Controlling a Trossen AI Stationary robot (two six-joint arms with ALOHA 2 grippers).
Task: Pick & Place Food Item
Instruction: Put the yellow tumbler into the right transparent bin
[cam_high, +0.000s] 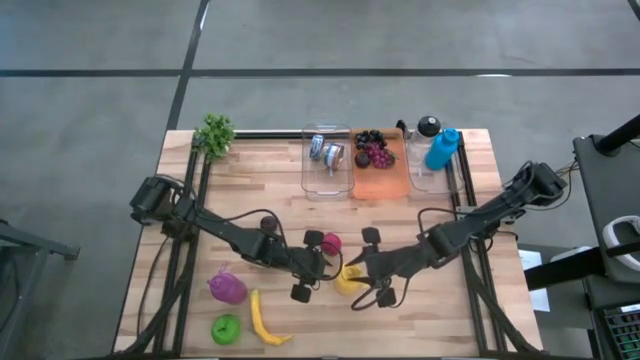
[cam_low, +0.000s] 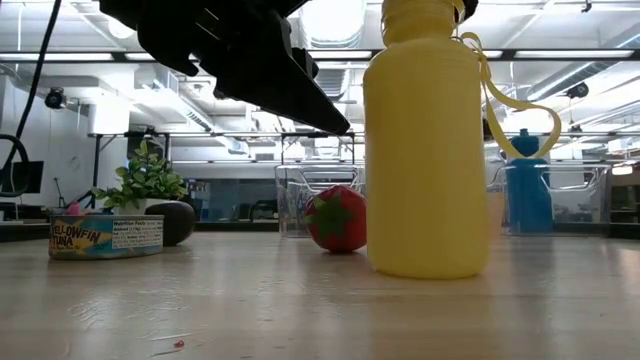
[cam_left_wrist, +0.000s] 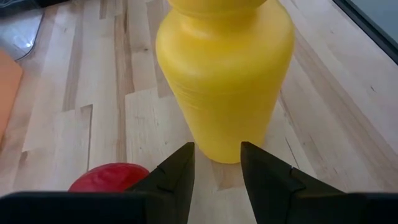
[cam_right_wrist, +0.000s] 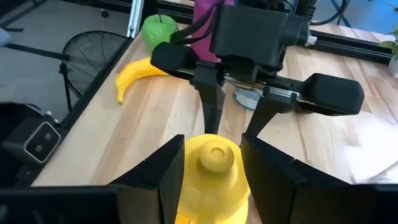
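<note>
I have both arms meeting mid-desk at the yellow bottle (cam_high: 350, 281), which stands upright on the desk (cam_high: 470, 330). My right end effector (cam_right_wrist: 210, 163) straddles the bottle's cap, fingers narrowly parted either side, seemingly steadying it. My left end effector (cam_left_wrist: 216, 163) sits well above the desk, just short of the bottle's upper body, fingers narrowly apart, holding nothing. The red strawberry (cam_low: 337, 219) lies just beside. At the back, one clear bin (cam_high: 327, 160) holds cans, the orange tray (cam_high: 380, 180) grapes.
</note>
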